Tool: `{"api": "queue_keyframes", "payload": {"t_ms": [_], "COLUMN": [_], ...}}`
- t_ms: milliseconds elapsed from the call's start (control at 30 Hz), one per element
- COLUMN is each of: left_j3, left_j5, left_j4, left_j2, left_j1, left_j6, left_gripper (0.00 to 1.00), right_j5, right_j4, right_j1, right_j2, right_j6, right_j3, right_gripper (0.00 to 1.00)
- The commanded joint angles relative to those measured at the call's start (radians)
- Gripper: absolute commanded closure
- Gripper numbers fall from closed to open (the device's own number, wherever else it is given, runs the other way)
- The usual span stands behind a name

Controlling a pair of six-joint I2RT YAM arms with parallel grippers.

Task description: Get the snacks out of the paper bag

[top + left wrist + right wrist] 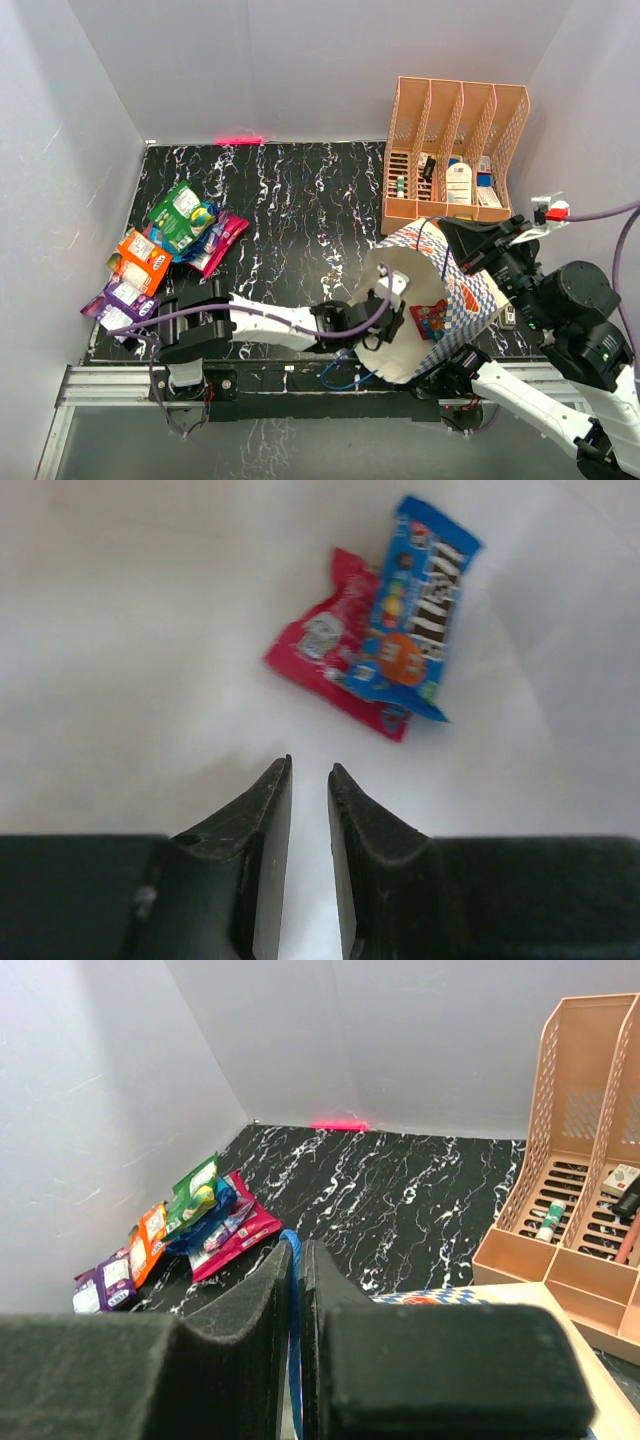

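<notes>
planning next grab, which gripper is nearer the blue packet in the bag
Left. Left gripper sits inside the paper bag facing the blue packet; right gripper pinches the handle outside.

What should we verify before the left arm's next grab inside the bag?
1. Snacks remaining in paper bag: red packet and blue packet inside. Ok.
2. Left end effector empty: narrow gap, nothing between the fingers. Ok.
3. Left end effector on a packet: short of both, touching neither. Not ok.
4. Right end effector clamped on blue cord handle. Ok.
5. Packets separable: blue lies over red, so a single pick is uncertain. Cannot tell.
6. Drop pile at table's left, apart from the bag. Ok.
</notes>
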Motion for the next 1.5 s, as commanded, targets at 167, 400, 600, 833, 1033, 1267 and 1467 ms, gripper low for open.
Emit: {"api": "queue_keyframes", "payload": {"t_ms": [167,400,600,833,1033,1267,1467], "left_j3": [-0.103,-0.053,-0.058,0.056,0.129,0.222,0.213], "left_j5": [0.12,0.261,0.354,0.256,0.118,-0.014,-0.04], "left_j4": [-0.098,-0.202,-0.133,-0.171,-0.074,-0.004,0.104], "left_j2": [-0.176,-0.198,-0.158,-0.013,0.162,0.311,0.276], "left_j1": [0.143,0.193,0.186,0.15,0.133,0.132,0.143], "left_j6": [-0.121,-0.132,-0.468,-0.679,-0.757,-0.745,-0.578], "left_gripper": [0.8,0.71,0.53,0.32,0.31,0.43,0.81], "right_j5": [-0.002,-0.041,-0.045,-0.049,-0.068,-0.067,-0.045], "right_j4": [0.233,0.258,0.238,0.234,0.242,0.209,0.124], "right_j1": [0.004,0.005,0.005,0.005,0.005,0.004,0.004], "right_j2": [0.079,0.112,0.093,0.091,0.089,0.069,0.036], "right_j6": [0.01,0.024,0.055,0.08,0.103,0.104,0.084], "right_j3": [-0.021,-0.025,-0.04,-0.038,-0.035,-0.007,0.015], "right_gripper": [0.93,0.93,0.93,0.93,0.93,0.93,0.93]}}
